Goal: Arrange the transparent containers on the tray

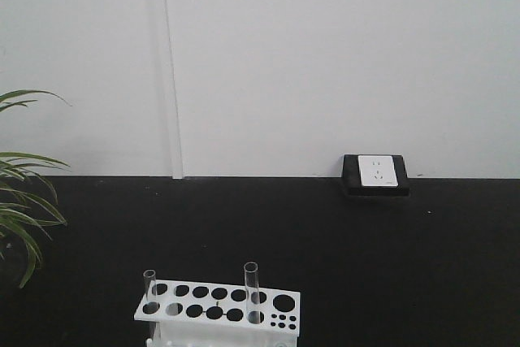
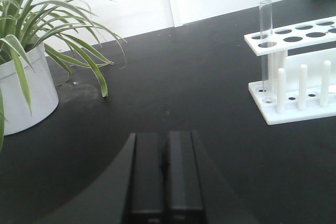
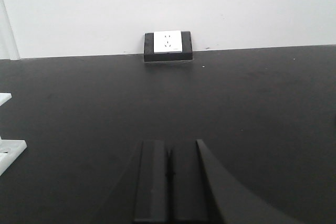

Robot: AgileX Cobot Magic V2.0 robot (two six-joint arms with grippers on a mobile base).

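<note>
Rack point(image 1: 218, 305) at near table edge. Two test tubes point(image 1: 251, 290) stand upright in it, one at its left end, one right of middle. Both stick up above the top plate and block a low pass over it. Left of rack: open black table point(image 2: 173, 87), then potted plant point(image 2: 26, 87), leaves drooping toward the rack. Right of rack: wide open tabletop. Behind rack: open to the wall point(image 1: 325, 54); socket box point(image 3: 168, 43) sits there, behind-right.
</note>
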